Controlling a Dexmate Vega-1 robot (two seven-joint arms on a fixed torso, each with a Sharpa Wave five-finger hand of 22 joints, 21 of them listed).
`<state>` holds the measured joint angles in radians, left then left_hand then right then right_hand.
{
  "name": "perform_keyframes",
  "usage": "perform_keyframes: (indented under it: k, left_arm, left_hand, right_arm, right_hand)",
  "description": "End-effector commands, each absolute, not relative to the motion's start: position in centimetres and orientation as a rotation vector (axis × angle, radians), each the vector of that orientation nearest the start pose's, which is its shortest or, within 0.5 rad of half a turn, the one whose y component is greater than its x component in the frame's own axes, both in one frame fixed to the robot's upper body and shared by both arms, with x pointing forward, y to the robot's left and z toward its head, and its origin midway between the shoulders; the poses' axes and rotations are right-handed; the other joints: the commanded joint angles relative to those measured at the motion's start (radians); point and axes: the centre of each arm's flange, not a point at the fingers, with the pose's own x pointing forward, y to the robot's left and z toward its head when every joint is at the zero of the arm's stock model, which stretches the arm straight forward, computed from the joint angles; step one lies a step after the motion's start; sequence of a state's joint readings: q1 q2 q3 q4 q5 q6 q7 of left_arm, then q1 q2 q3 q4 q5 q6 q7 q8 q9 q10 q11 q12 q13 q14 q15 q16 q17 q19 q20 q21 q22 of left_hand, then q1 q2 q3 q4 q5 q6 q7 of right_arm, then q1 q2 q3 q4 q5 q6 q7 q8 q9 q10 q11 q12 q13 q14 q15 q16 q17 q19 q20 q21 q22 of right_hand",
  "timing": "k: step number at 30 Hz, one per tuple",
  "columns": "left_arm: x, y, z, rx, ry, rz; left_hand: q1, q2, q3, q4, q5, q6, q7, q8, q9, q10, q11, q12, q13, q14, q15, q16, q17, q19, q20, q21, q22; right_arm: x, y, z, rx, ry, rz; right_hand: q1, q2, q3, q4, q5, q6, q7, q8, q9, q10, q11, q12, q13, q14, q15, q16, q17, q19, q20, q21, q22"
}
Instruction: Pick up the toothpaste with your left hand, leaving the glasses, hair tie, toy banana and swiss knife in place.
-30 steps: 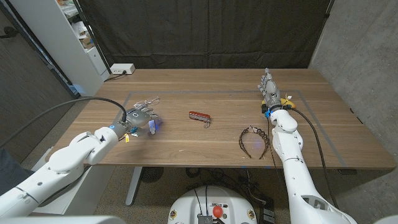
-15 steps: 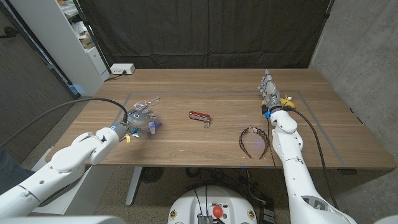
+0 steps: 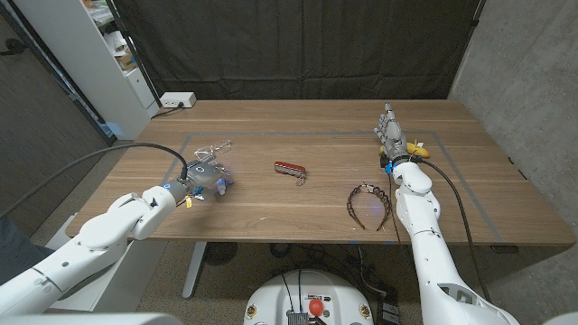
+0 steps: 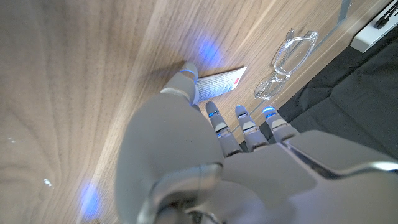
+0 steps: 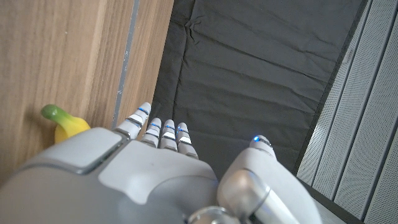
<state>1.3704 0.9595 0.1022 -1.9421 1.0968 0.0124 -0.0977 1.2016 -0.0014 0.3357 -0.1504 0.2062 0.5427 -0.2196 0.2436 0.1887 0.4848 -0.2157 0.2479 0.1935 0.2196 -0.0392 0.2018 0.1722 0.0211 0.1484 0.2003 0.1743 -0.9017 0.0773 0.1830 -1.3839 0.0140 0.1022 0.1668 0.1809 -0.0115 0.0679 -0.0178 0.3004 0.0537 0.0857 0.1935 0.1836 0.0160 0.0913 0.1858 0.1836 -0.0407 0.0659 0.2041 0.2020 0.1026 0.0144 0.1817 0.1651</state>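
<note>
A: Head view, progress?
B: Left robot hand (image 3: 204, 175) is over the toothpaste (image 3: 219, 184), which seems to lie on the surface (image 3: 271, 203). Not lifted yet, I'd judge. Can't tell if fingers have closed on it.
A: Obstacles?
B: Glasses (image 3: 210, 148) just behind the hand, so closest risk. Swiss knife (image 3: 290, 168) mid-surface, hair tie (image 3: 369, 200) nearer the right arm, well apart. Right robot hand (image 3: 389, 131) stands by the toy banana (image 3: 414, 146), fingers straight, holding nothing.
A: Left wrist view?
B: Fingers (image 4: 242, 124) reach toward the tube (image 4: 219, 81), thumb beside it; grip unclear. Glasses (image 4: 285, 64) near the fingertips.
A: Right wrist?
B: Fingers (image 5: 163, 134) straight, side by side, nothing held; banana (image 5: 66, 124) beside them.
</note>
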Motion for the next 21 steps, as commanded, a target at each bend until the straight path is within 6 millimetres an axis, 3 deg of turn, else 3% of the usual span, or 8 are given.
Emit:
perform_keyframes:
  k: [1, 9, 14, 21]
  left_arm:
    - [52.41, 32.80, -7.59, 2.045, -0.461, 0.075]
    - [52.71, 32.45, -7.70, 2.048, -0.470, 0.084]
    - [52.80, 32.27, -7.52, 2.041, -0.465, 0.084]
    - [52.94, 32.04, -7.27, 2.047, -0.465, 0.078]
  left_hand:
    - [0.011, 0.006, -0.013, -0.001, -0.003, 0.070, 0.000, 0.015, 0.004, 0.068, -0.001, 0.007, 0.007, 0.034, -0.093, 0.004, 0.002, 0.018, -0.001, 0.005, 0.005]
    - [0.014, 0.011, -0.026, 0.001, -0.003, 0.142, 0.000, 0.024, 0.004, 0.132, -0.001, 0.004, 0.008, 0.069, -0.099, 0.004, 0.002, 0.036, -0.002, 0.007, 0.005]
    - [0.016, 0.017, -0.045, 0.002, -0.003, 0.250, 0.000, 0.039, 0.003, 0.252, -0.003, 0.007, 0.010, 0.119, -0.114, 0.003, 0.002, 0.063, -0.019, 0.007, 0.005]
    - [0.019, 0.026, -0.064, 0.003, -0.002, 0.361, 0.001, 0.054, 0.002, 0.349, -0.003, 0.000, 0.010, 0.177, -0.121, 0.008, 0.004, 0.083, -0.046, 0.005, 0.003]
  right_arm:
    - [65.81, -27.39, -2.84, 0.108, -0.577, 0.027]
    - [66.39, -27.50, -3.03, 0.112, -0.565, 0.032]
    - [66.55, -27.71, -2.92, 0.113, -0.564, 0.031]
    - [66.58, -27.89, -3.11, 0.121, -0.562, 0.027]
  right_hand:
    - [0.007, 0.006, -0.006, 0.001, 0.010, 0.005, 0.001, 0.001, 0.002, 0.003, 0.004, 0.008, 0.002, 0.009, 0.003, 0.006, 0.003, 0.003, 0.006, 0.009, 0.005]
    - [0.006, 0.007, -0.007, 0.000, 0.010, 0.006, 0.000, 0.001, 0.002, 0.002, 0.000, 0.008, 0.002, 0.009, 0.003, 0.006, 0.004, 0.002, 0.007, 0.008, 0.005]
    - [0.006, 0.007, -0.008, 0.000, 0.010, 0.006, 0.000, 0.001, 0.002, 0.003, 0.002, 0.008, 0.002, 0.009, 0.005, 0.006, 0.004, 0.001, 0.008, 0.008, 0.005]
    - [0.006, 0.008, -0.008, 0.000, 0.010, 0.006, -0.001, 0.001, 0.002, 0.003, 0.002, 0.008, 0.002, 0.010, 0.007, 0.006, 0.004, 0.001, 0.010, 0.008, 0.005]
